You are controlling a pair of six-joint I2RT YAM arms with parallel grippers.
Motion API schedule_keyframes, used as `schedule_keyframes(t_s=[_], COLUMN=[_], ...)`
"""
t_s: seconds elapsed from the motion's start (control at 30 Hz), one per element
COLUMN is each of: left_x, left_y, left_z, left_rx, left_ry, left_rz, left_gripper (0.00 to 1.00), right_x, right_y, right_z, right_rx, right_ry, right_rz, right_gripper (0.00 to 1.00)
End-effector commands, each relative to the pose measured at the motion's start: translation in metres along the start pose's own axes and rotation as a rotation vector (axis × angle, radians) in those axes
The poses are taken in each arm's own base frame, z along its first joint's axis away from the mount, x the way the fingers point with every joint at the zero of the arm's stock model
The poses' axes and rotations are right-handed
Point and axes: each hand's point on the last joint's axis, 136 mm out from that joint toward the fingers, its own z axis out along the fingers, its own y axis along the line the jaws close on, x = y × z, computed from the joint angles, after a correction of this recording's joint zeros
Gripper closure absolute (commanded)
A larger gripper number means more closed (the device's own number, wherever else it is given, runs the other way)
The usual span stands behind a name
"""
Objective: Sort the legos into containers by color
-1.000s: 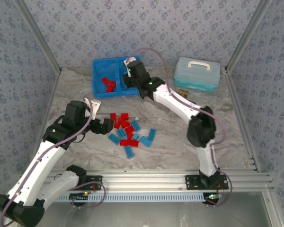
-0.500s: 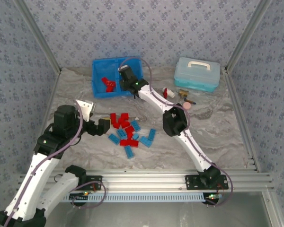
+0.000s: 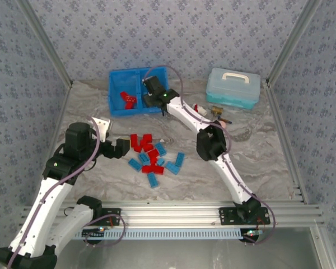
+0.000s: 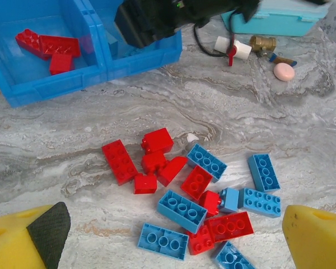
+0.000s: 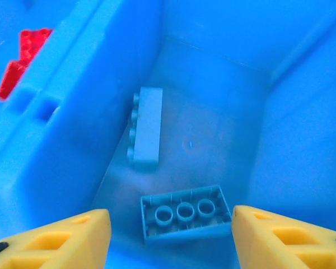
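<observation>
At the left we saw the left gripper high over the marbled table, its jaws spread wide and holding nothing. In the left wrist view its yellow fingers stood at the two bottom corners.

Just right of that gripper lay the loose legos, red and light blue mixed, several touching or overlapping.

Behind the pile, at the far side, stood the blue bin. Its left compartment held a small cluster of red bricks. The right gripper reached down into the right compartment, fingers apart and gripping nothing. Two light blue bricks were in that compartment. One brick lay on its side against the divider. The other brick was hollow side up between the fingertips, and we could not tell whether the right finger touched it.

Further right on the table were a small red-and-white piece, a brass fitting and a pink ball. Beyond them sat the pale teal case with its white handle.
</observation>
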Motion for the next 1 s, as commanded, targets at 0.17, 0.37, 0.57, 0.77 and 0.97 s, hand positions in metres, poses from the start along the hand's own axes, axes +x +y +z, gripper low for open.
schedule_keyframes(t_s=[0.17,0.37,0.57,0.77,0.97], left_x=[-0.002,-0.006,-0.010,-0.008,-0.005], left_y=[0.002,0.003,-0.008,-0.016,-0.008], left_z=[0.001,0.001,0.002,-0.001,-0.001], left_rx=[-0.007,-0.013,0.053,0.097,0.046], left_ry=[-0.009,-0.015,-0.025,-0.033,-0.021], left_rz=[0.011,0.002,-0.004,0.013,0.023], left_gripper=[0.01,0.01,0.01,0.01,0.01], right_x=[0.014,0.155,0.234,0.255,0.265], right_y=[-0.014,-0.032,-0.004,0.010,0.023], right_z=[-0.181,-0.221,-0.212,-0.181,-0.148], right_rx=[-0.040,0.094,0.129,0.185,0.193], right_ry=[-0.111,-0.007,0.252,0.349,0.379], right_rz=[0.129,0.544,0.606,0.583,0.596], right_gripper=[0.35,0.30,0.24,0.06,0.15])
